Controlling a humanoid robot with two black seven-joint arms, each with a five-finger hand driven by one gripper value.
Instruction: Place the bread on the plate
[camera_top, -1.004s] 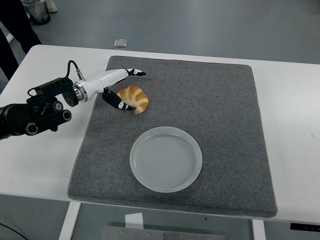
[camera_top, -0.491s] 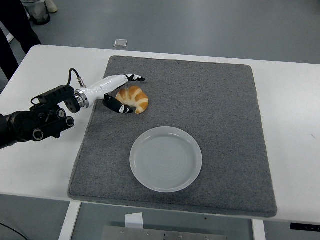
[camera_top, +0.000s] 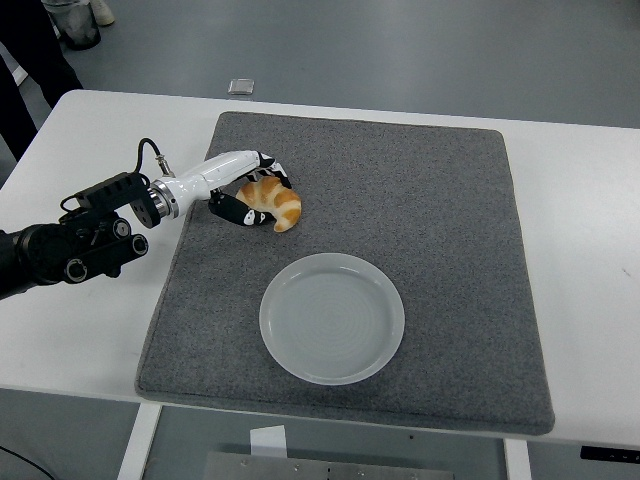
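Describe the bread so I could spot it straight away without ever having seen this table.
Find the grey mat covering the white table. In its upper left part, above the empty white plate, lies the bread: a golden-brown crescent roll. The robot's left hand is curled around it, and it is the only food there.

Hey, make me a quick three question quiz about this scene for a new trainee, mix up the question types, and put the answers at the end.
1. True or false: the bread already lies on the plate.
2. Multiple choice: what lies directly under the bread? A) the bare white table B) the grey mat C) the plate
3. Fill in the blank: the hand closing around the bread is the robot's ____ hand.

Key
1. False. The bread sits on the grey mat, apart from the plate, which holds nothing.
2. B.
3. Left. The left hand has its fingers curled over the bread's top and thumb under its near side; the right arm is out of view.
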